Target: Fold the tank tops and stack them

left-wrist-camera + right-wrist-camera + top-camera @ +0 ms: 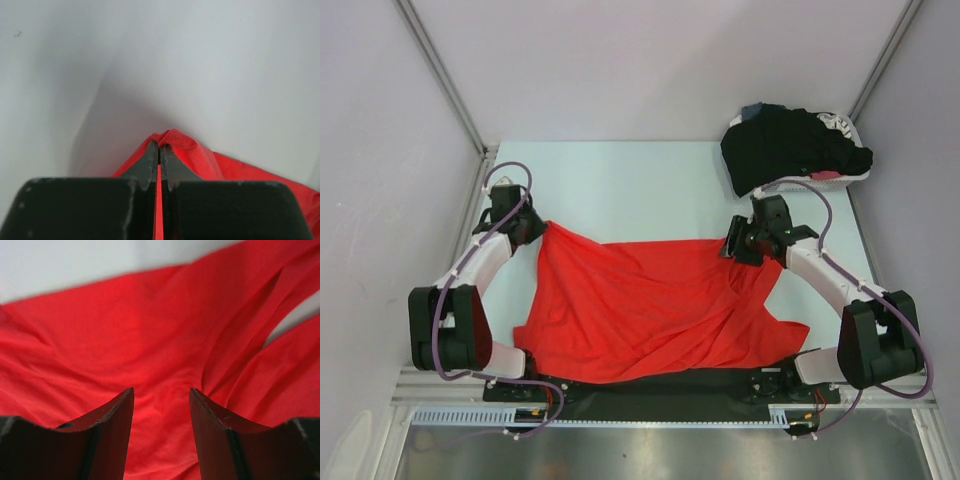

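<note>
Nearest the arm bases, find the red tank top (pixel 650 305), spread wide over the table (pixel 640 190) and full of wrinkles, with its near edge bunched up. Looks thin, soft and light, so expect sagging, sliding and bunching with any pull from just one side. A little farther, at its far left corner, see the left gripper (pixel 159 150) pressed together and pinching a small peak of red cloth. At the far right corner, see the right gripper (pixel 161 392) spread apart just over the cloth, holding nothing, next to what look like straps. Best to grab right there at the corner or a strap edge, then lift both corners together to keep things flat. Farthest away, at the back right, spot the black tank top (pixel 790 145) heaped in the white basket (pixel 850 176), not yet folded.
</note>
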